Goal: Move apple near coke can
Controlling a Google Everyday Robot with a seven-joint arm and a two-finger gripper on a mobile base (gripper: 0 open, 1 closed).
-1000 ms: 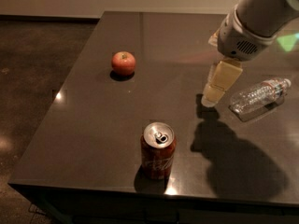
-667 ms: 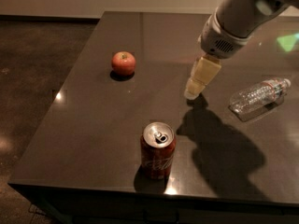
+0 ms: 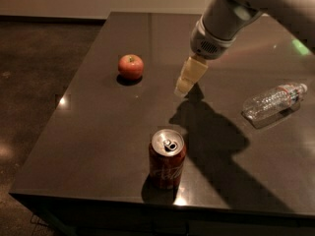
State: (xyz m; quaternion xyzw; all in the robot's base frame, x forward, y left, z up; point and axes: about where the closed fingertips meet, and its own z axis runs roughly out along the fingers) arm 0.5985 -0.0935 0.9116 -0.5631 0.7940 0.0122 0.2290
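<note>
A small red apple [image 3: 130, 66] sits on the dark table [image 3: 98, 127] at the left, toward the back. A red coke can [image 3: 167, 160] with a silver top stands upright near the front edge, well in front of the apple. My gripper [image 3: 186, 83] hangs from the grey arm above the table's middle, to the right of the apple and behind the can. It holds nothing and touches neither object.
A clear plastic water bottle [image 3: 273, 101] lies on its side at the right of the table. The arm's shadow falls across the table between the can and the bottle. The table's left and front edges drop to a dark floor.
My gripper has moved leftward across the table, away from the bottle and toward the apple. The apple, can and bottle have not moved.
</note>
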